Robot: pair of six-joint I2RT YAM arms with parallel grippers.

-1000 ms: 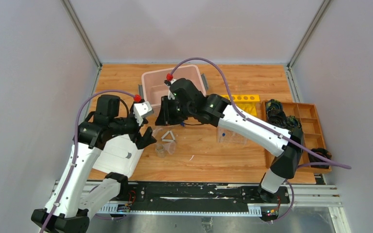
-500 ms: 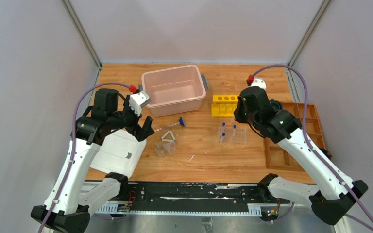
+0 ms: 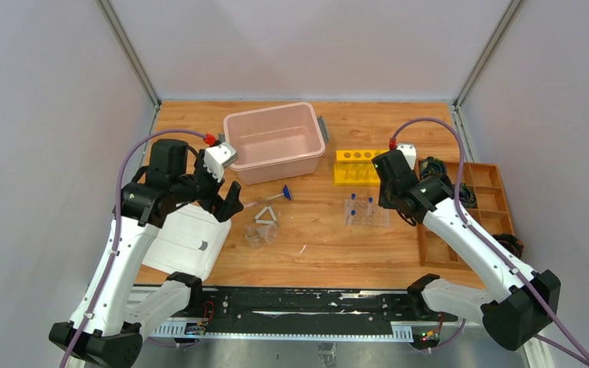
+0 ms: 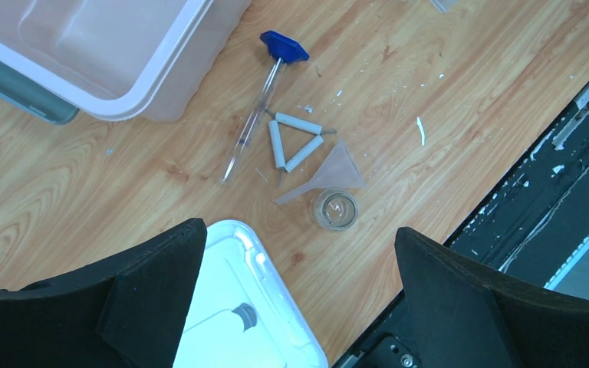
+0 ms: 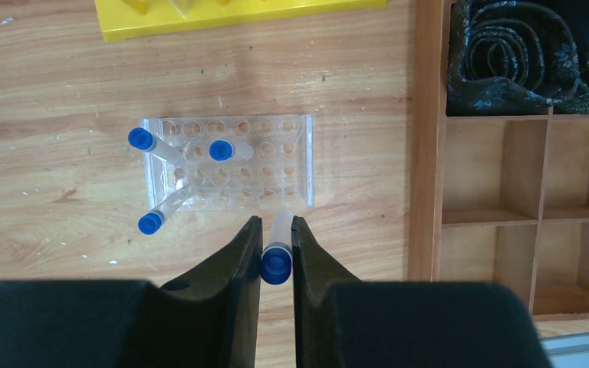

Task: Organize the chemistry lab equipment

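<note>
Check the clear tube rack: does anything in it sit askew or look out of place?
Yes. The three blue-capped tubes in the clear tube rack lean at different angles rather than standing upright. The lower-left tube tilts so far that its cap hangs past the rack's corner.

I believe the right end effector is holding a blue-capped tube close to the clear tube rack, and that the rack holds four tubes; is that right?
Not quite: the clear tube rack holds three blue-capped tubes, not four, as the right wrist view shows. The rest stands: the right end effector is shut on a fourth tube close to the rack.
</note>
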